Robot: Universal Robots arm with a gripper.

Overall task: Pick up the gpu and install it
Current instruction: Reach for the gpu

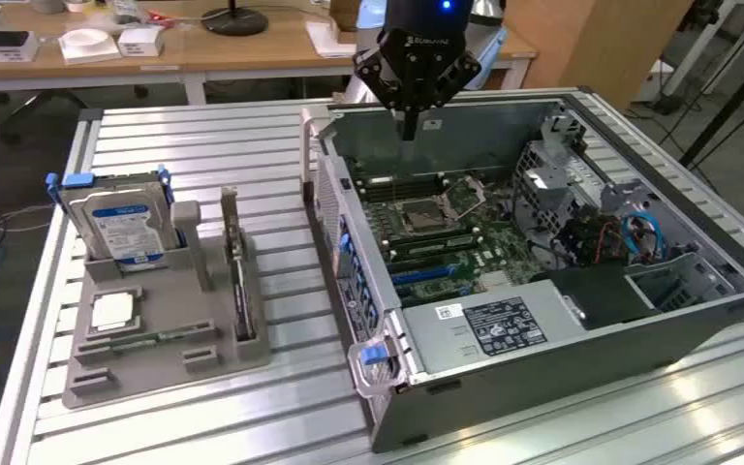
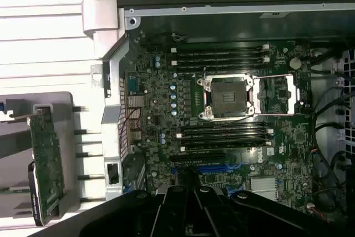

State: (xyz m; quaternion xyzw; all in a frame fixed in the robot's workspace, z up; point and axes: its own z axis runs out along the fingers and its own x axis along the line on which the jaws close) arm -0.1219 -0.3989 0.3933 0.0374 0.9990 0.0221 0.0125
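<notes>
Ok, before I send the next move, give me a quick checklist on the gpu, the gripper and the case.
1. Gripper unloaded: ok, holds nothing, above the open computer case.
2. Jaws open for a pickup: not ok, shut.
3. gpu ready: ok, upright in the grey holder, untouched.
4. Motherboard accessible: ok, case side is open.
5. Blue expansion slot free: ok, looks empty.
6. Which way the gpu's bracket faces: cannot tell.
</notes>
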